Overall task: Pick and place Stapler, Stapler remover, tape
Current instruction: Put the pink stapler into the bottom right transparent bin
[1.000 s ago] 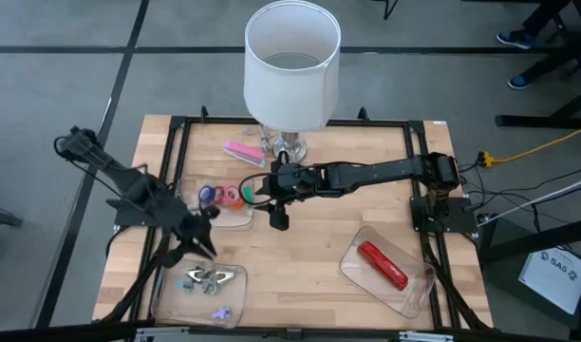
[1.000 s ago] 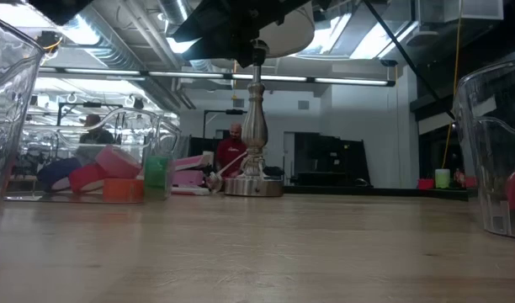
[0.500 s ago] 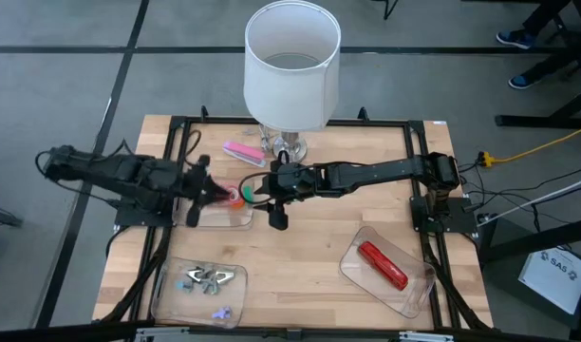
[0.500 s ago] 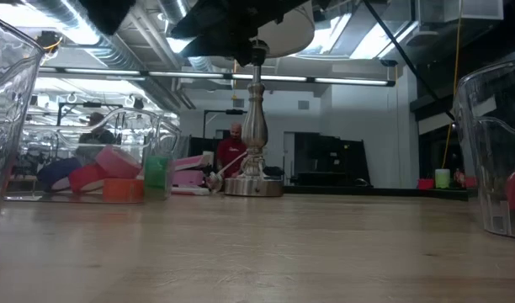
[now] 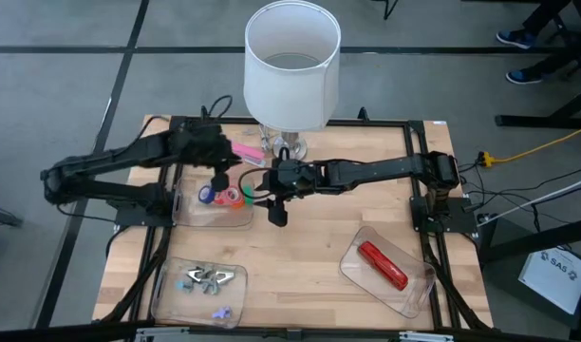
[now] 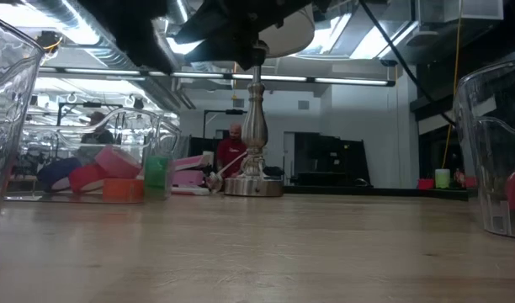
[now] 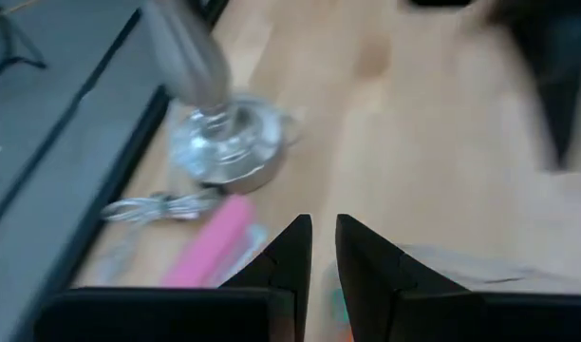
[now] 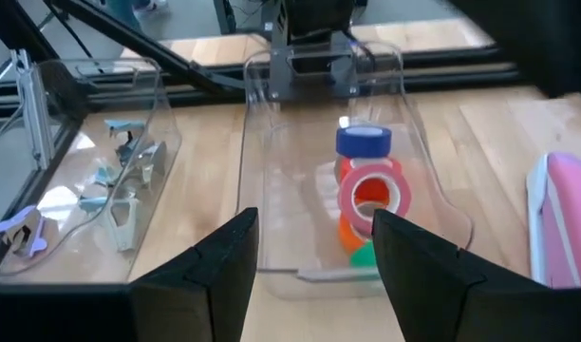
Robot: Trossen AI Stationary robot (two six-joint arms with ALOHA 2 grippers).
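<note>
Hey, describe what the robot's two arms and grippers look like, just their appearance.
Both arms are black, slim and jointed. The left gripper ends in two flat dark fingers with pointed tips. The right gripper has two broader dark fingers. No markings are visible on either.

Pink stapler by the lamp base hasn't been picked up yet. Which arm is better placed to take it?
Left. The left gripper hangs right beside the pink stapler, which shows just past its nearly closed fingers. The right gripper sits open farther off, facing the tape tray.
</note>
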